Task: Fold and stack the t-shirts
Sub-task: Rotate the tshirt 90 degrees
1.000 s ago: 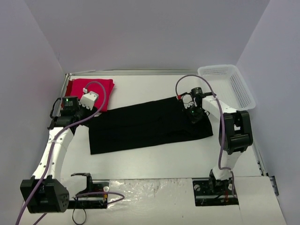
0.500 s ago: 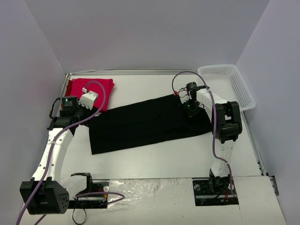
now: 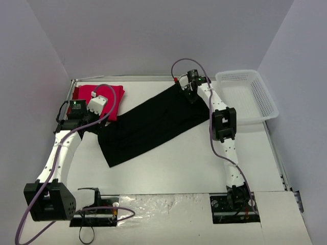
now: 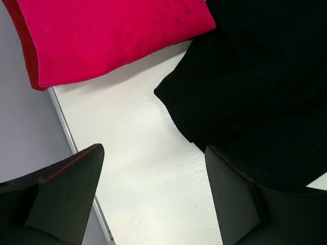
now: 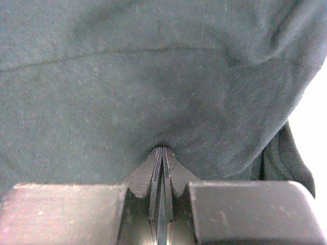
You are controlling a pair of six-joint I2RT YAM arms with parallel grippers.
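A white bench (image 3: 168,168) with faint wood grain is boxed in by plain, pale lilac-grey panels: a back wall (image 3: 153,35) at the bench's far edge, a left wall (image 3: 25,102) and a right wall (image 3: 301,102) along its sides. A thin metal rail (image 3: 133,78) lines the bench's far edge. The light is soft and even.

Red t-shirt (image 4: 112,35) beside black t-shirt (image 4: 265,76)

black t-shirt (image 3: 153,125): long folded band, diagonal, centre | red t-shirt (image 3: 83,94): folded, far-left corner
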